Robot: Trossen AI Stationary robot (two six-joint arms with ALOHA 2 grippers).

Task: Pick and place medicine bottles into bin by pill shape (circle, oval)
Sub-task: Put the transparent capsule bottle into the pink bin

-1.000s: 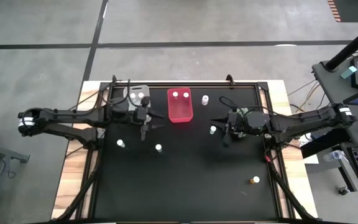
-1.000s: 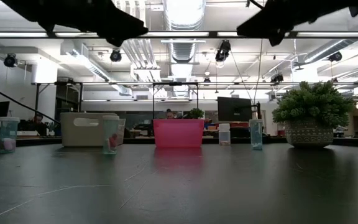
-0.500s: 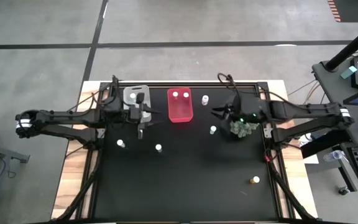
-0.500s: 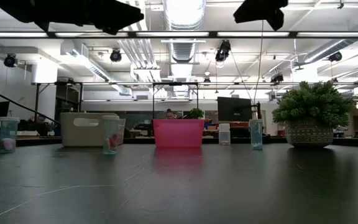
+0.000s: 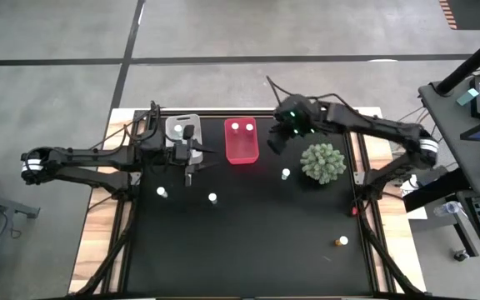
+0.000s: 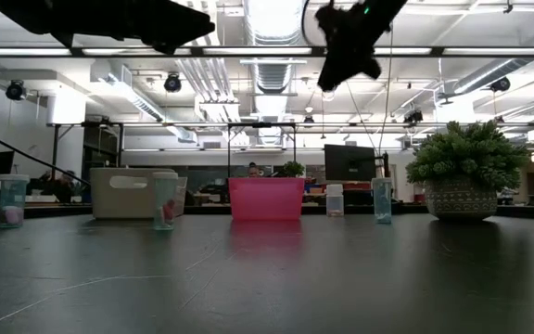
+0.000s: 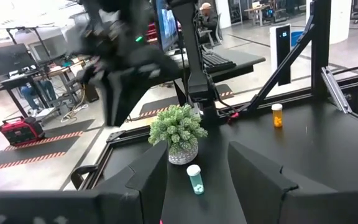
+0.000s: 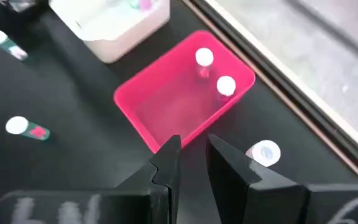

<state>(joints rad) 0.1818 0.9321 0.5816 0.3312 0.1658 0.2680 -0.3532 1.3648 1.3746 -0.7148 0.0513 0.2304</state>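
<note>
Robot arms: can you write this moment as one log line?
left tool: open, by clear bin | right tool: empty, above bottle beside red bin

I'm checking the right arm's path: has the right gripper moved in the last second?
Yes. In the high view the right gripper has swung from beside the green plant toward the table's far edge, ending near the red bin.

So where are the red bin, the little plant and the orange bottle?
red bin (image 5: 241,150), high view, bare floor.
plant (image 5: 322,162), high view, middle of its leaves.
orange bottle (image 7: 277,116), left wrist view, amber body.
</note>
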